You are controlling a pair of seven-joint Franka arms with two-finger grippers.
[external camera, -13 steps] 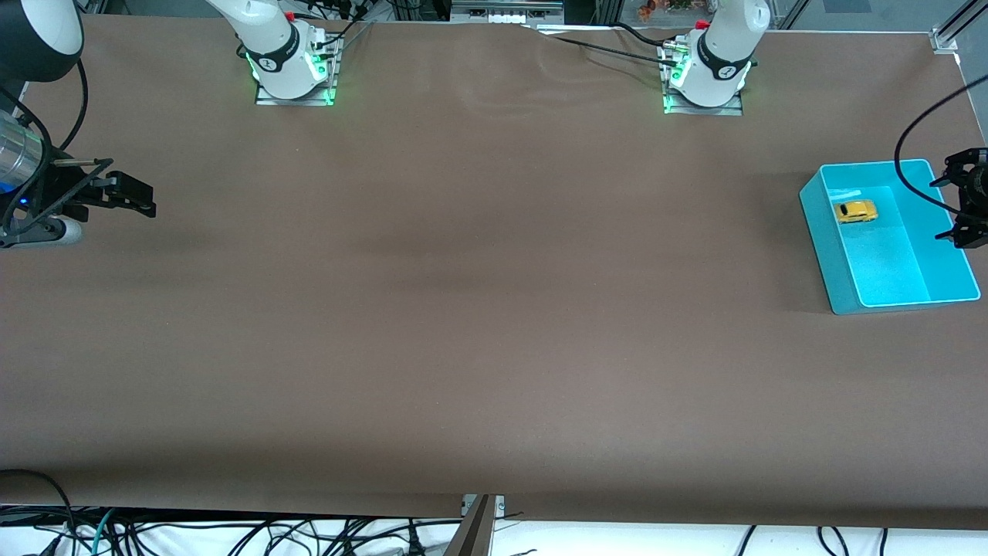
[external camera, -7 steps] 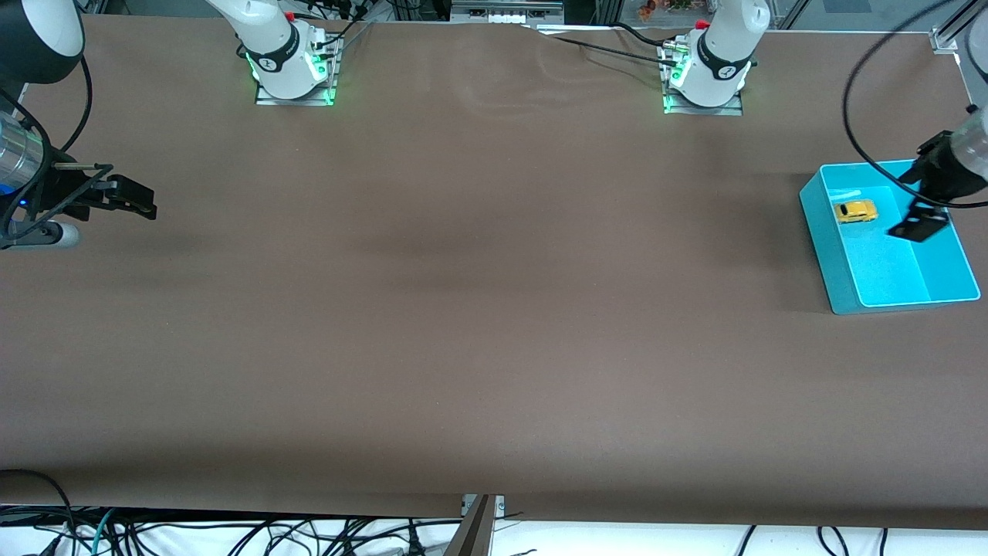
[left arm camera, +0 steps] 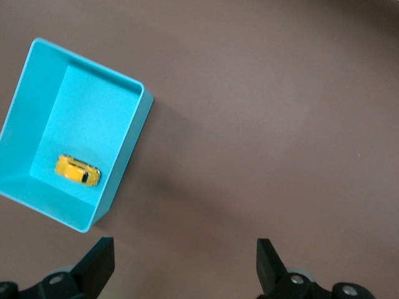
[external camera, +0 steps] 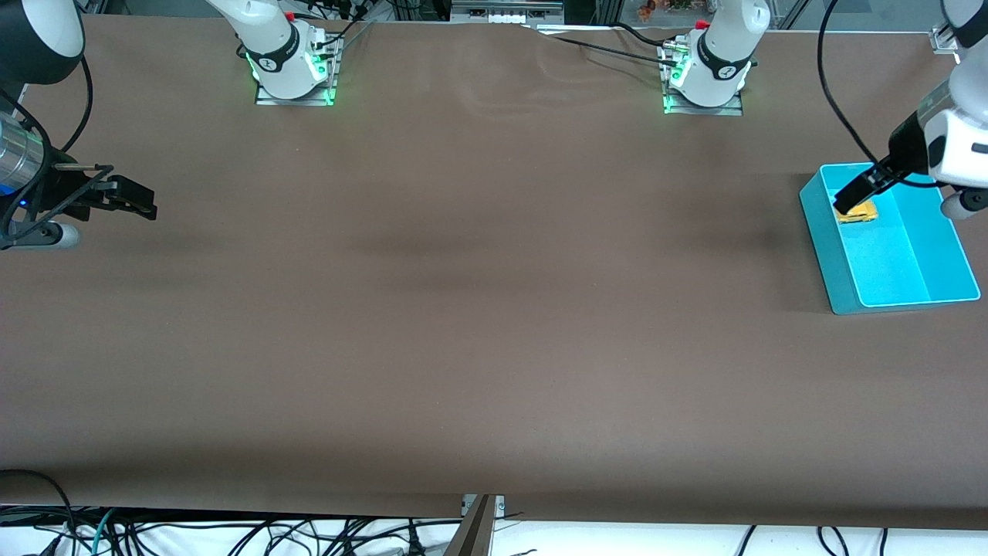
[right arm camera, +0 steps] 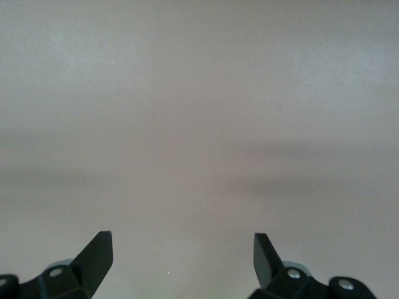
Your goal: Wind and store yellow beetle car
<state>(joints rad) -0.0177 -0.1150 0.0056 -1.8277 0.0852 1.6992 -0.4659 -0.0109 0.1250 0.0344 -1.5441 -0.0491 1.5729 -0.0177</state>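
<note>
Right gripper [external camera: 143, 202] at the right arm's end of the table, hanging high over bare brown table cover [external camera: 478, 309]; arm waiting. Fingers spread wide in the right wrist view, both dark tips [right arm camera: 100, 249] apart with nothing but cover between them.

Across the middle: bare brown cover only, faint creases near the two arm bases.

Toward the left arm's end: cyan bin [external camera: 818, 224], open-topped, resting flat on the cover. Yellow beetle car [external camera: 861, 215] inside it, on its wheels on the bin floor, close to the wall nearest the robot bases. Car partly masked in the front view by a dark finger. Seen whole in the left wrist view [left arm camera: 77, 170], loose, touching nothing but the floor.

Left gripper [external camera: 857, 193] up in the air over the bin. Fingers spread wide, tips [left arm camera: 100, 261] well apart, gripping nothing.
</note>
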